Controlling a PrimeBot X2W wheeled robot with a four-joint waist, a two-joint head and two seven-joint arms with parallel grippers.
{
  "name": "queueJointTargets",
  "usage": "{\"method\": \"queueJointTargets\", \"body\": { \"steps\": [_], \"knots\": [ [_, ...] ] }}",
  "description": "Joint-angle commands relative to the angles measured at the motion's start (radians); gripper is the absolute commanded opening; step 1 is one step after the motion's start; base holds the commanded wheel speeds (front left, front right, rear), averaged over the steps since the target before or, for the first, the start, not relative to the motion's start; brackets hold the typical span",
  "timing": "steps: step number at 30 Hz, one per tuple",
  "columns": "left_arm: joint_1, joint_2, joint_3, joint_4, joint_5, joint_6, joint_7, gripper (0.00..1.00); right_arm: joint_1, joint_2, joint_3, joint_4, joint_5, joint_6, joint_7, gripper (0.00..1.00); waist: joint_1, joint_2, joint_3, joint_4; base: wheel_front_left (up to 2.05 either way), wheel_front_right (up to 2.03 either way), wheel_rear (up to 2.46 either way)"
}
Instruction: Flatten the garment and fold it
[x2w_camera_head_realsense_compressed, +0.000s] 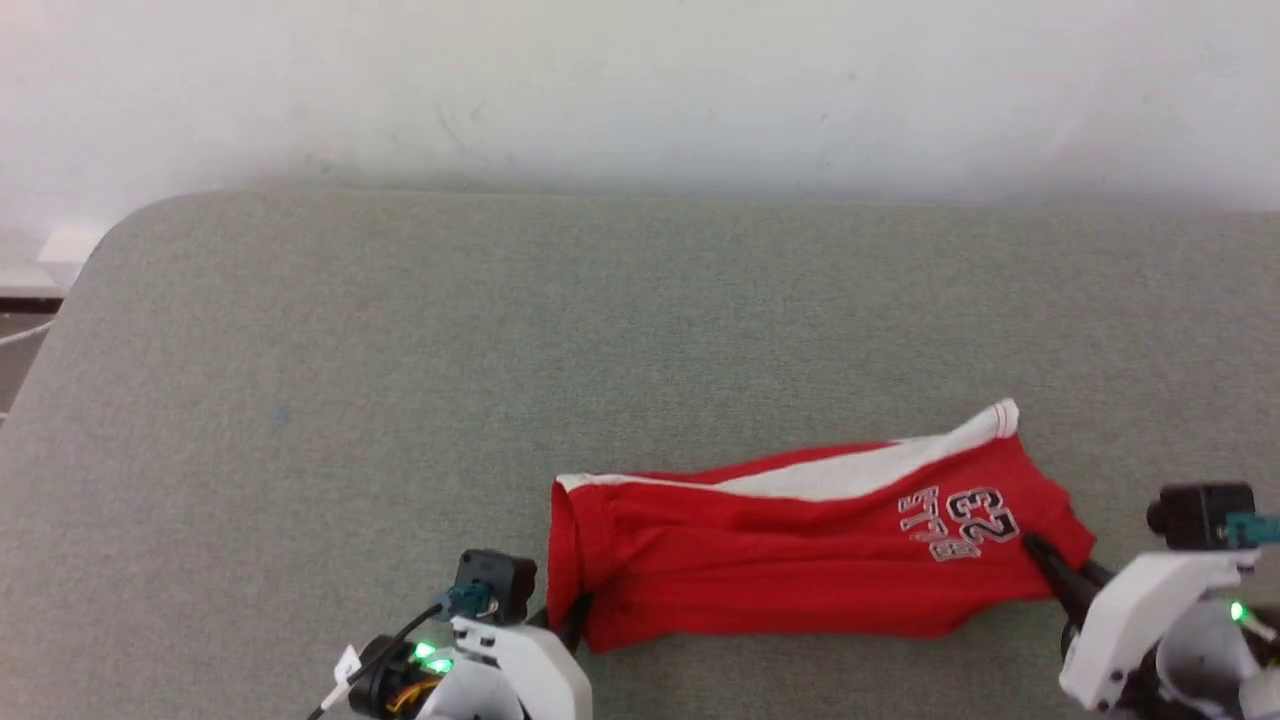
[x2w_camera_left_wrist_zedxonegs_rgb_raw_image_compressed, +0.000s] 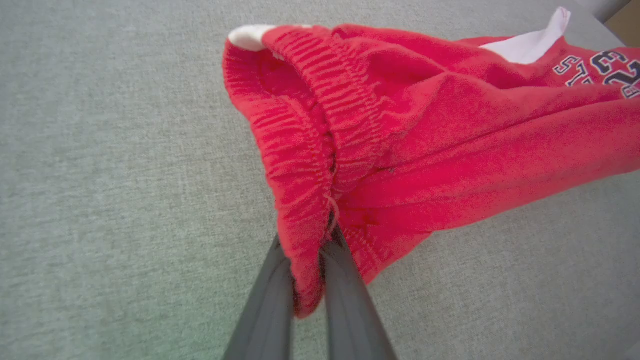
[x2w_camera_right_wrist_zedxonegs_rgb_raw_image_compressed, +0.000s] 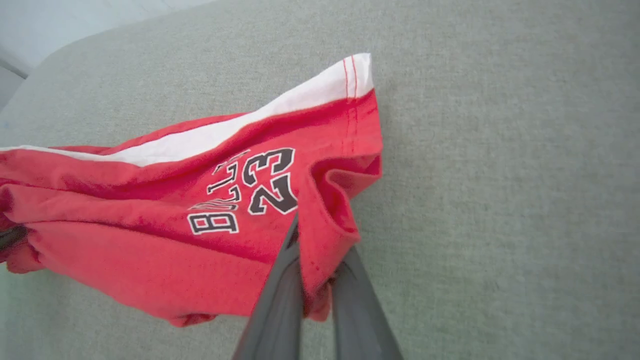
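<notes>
- Left gripper (x2w_camera_head_realsense_compressed: 574, 612) (x2w_camera_left_wrist_zedxonegs_rgb_raw_image_compressed: 310, 245): low left in the head view, clenched on the garment (x2w_camera_head_realsense_compressed: 800, 540) (x2w_camera_left_wrist_zedxonegs_rgb_raw_image_compressed: 450, 150) (x2w_camera_right_wrist_zedxonegs_rgb_raw_image_compressed: 125, 200). The dark fingers (x2w_camera_left_wrist_zedxonegs_rgb_raw_image_compressed: 270, 295) pinch both layers of the ribbed elastic waistband (x2w_camera_left_wrist_zedxonegs_rgb_raw_image_compressed: 350, 100) at its near corner.
- Right gripper (x2w_camera_head_realsense_compressed: 1035, 548) (x2w_camera_right_wrist_zedxonegs_rgb_raw_image_compressed: 322, 245): low right in the head view, clenched on a fold of the leg hem (x2w_camera_right_wrist_zedxonegs_rgb_raw_image_compressed: 360, 130), just beside the print (x2w_camera_head_realsense_compressed: 955, 520) (x2w_camera_right_wrist_zedxonegs_rgb_raw_image_compressed: 245, 192).
- Garment: red shorts, pulled out lengthwise between the two grippers. Waistband to the robot's left, leg opening to its right.
- Position: near the front edge of the desk (x2w_camera_head_realsense_compressed: 400, 350), right of centre. Lengthwise creases run through the fabric. I cannot tell whether the near edge rests on the desk.
- White stripe (x2w_camera_head_realsense_compressed: 850, 475) (x2w_camera_right_wrist_zedxonegs_rgb_raw_image_compressed: 225, 132): runs along the far edge of the garment and ends at the raised far corner of the hem.
- Print: number reads "23" in the right wrist view, lettering partly creased.
- Far side: grey-green desk surface with a rounded far-left corner. A pale wall (x2w_camera_head_realsense_compressed: 640, 90) stands behind it.
</notes>
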Motion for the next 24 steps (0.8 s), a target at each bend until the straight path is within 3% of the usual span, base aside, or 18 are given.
{"method": "queueJointTargets", "body": {
  "steps": [1,7,13,14,15,24],
  "knots": [
    [0.016,0.012,0.006,-0.010,-0.010,0.009,0.006,0.00,0.030,0.027,-0.024,-0.024,-0.011,-0.002,0.008,0.00,0.0003,0.0000,-0.008,-0.011,0.00,0.00,0.00],
    [0.040,0.023,-0.002,-0.014,-0.031,0.000,0.031,0.00,0.120,0.120,-0.077,-0.084,-0.081,-0.002,0.036,0.00,0.0003,0.0000,0.007,-0.020,0.00,0.00,0.00],
    [0.031,0.019,-0.013,0.018,-0.036,-0.011,0.037,0.00,0.124,0.138,-0.077,-0.066,-0.132,-0.002,0.039,0.00,0.0003,0.0000,0.020,-0.018,0.00,0.00,0.00],
    [0.030,0.018,-0.015,0.022,-0.037,-0.013,0.036,0.10,0.120,0.134,-0.078,-0.061,-0.141,-0.002,0.037,0.81,0.0003,0.0000,0.019,-0.017,0.00,0.00,0.00],
    [0.028,0.018,-0.017,0.026,-0.035,-0.014,0.032,1.00,0.117,0.129,-0.078,-0.056,-0.150,-0.002,0.034,1.00,0.0003,0.0000,0.017,-0.015,0.00,0.00,0.00],
    [0.048,0.029,-0.005,-0.022,-0.036,-0.027,-0.055,1.00,0.110,0.093,-0.103,-0.106,-0.178,-0.002,-0.002,1.00,0.0003,0.0000,-0.059,0.011,0.00,0.00,0.00]
  ]
}}
